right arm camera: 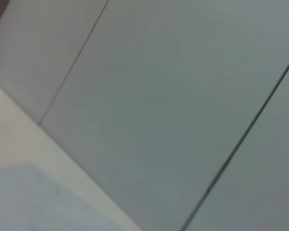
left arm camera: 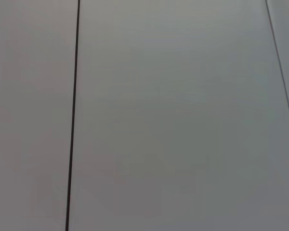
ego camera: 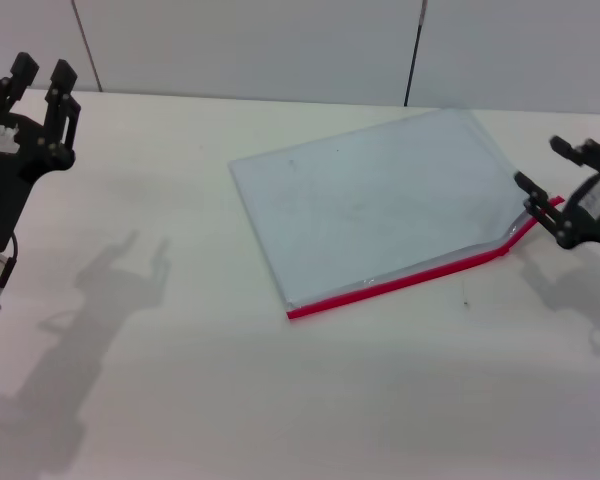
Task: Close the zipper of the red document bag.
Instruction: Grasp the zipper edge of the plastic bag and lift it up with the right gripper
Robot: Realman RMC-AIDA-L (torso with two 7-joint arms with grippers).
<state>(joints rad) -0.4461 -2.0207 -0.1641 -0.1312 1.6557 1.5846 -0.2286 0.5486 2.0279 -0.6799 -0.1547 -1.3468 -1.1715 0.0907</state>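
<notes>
Red document bag (ego camera: 375, 205) lies flat on the white counter (ego camera: 280, 400), right of centre, skewed so its long edges run from near-left to far-right. Body is translucent pale blue-grey; contents cannot be made out, no distinct item visible through the plastic. Zipper (ego camera: 400, 282) is the bright red strip along the bag's near long edge, from the near-left corner up to the right corner. Near the right end the strip kinks and lifts slightly off the counter.

Right pincer (ego camera: 543, 200) sits at that right end of the zipper, one finger above and one just beside the red tip, fingers apart; whether they touch the strip cannot be told.

Left pincer (ego camera: 38, 85) is held up at the far left, well apart from the bag, fingers apart, nothing between them.

Both wrist views show mainly grey wall panels; the right one also catches a pale corner of counter and bag.
</notes>
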